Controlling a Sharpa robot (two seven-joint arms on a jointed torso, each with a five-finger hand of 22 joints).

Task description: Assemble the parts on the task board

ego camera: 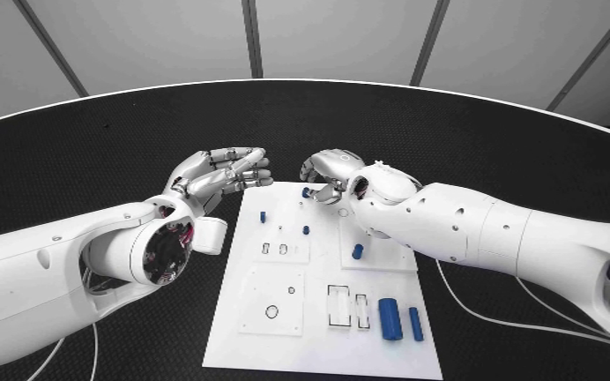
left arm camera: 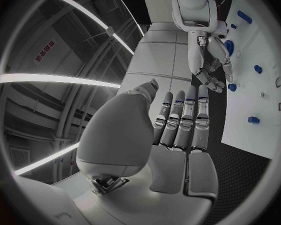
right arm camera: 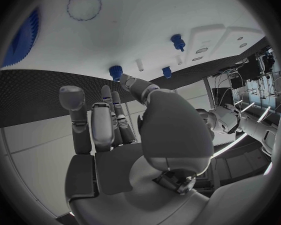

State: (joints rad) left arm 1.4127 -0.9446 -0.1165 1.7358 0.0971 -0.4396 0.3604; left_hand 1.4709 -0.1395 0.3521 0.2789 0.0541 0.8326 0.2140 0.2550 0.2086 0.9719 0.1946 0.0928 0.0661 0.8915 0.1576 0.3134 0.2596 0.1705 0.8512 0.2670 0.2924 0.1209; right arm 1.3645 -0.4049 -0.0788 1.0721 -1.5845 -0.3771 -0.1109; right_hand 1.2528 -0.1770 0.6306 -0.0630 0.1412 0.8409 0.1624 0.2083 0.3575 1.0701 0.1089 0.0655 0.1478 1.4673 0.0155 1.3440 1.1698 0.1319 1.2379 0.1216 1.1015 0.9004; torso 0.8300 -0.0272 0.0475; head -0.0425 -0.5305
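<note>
White board (ego camera: pixel 324 328) lies in the lower middle of the head picture on the black table (ego camera: pixel 127 134), with small blue parts scattered over it: two long blue cylinders (ego camera: pixel 390 318) side by side near its lower right, a short blue peg (ego camera: pixel 357 251) mid-right, and smaller studs (ego camera: pixel 264 217) toward the upper left.

My right hand (ego camera: pixel 333 174) hangs over the board's far edge, fingers curled downward close to a blue stud (ego camera: pixel 307 192) there; I cannot tell from the head picture whether they touch it. My right wrist picture shows more: my fingers (right arm camera: pixel 109 122) are bent and apart, holding nothing, their tips near a knurled blue stud (right arm camera: pixel 116 72) standing at the board's edge, with a blue gear (right arm camera: pixel 22 40) at the upper left of that frame.

My left hand (ego camera: pixel 223 176) hovers just beside the board's upper left corner, off it, over bare table. My left wrist picture shows its fingers (left arm camera: pixel 184 120) extended together with nothing in them, and my right hand (left arm camera: pixel 209 60) opposite.

Grey panelled wall (ego camera: pixel 305 19) rises beyond the table.
</note>
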